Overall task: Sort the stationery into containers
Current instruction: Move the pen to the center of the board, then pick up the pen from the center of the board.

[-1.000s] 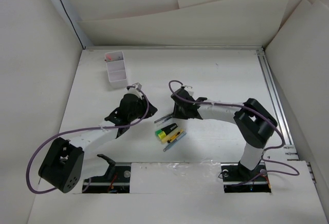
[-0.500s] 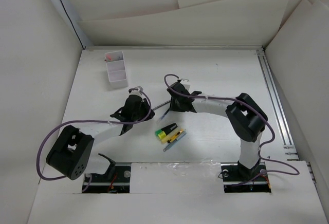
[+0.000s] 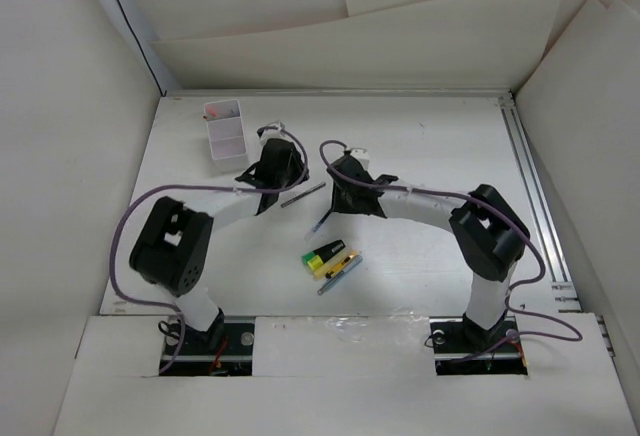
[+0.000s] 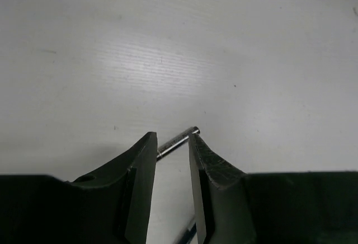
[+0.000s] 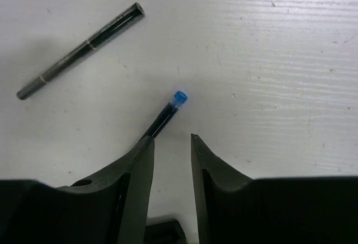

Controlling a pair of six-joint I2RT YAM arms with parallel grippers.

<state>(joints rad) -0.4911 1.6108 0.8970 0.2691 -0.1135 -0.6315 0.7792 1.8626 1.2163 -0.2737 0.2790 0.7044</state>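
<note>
Jaws seemingly parted above white table (image 3: 430,146).

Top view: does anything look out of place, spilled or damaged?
Nothing is spilled or damaged. The only disorder is unsorted stationery: a grey pen and a blue pen lie loose at different angles, and the highlighters sit in a small heap closer to the near edge, all outside the box.
</note>
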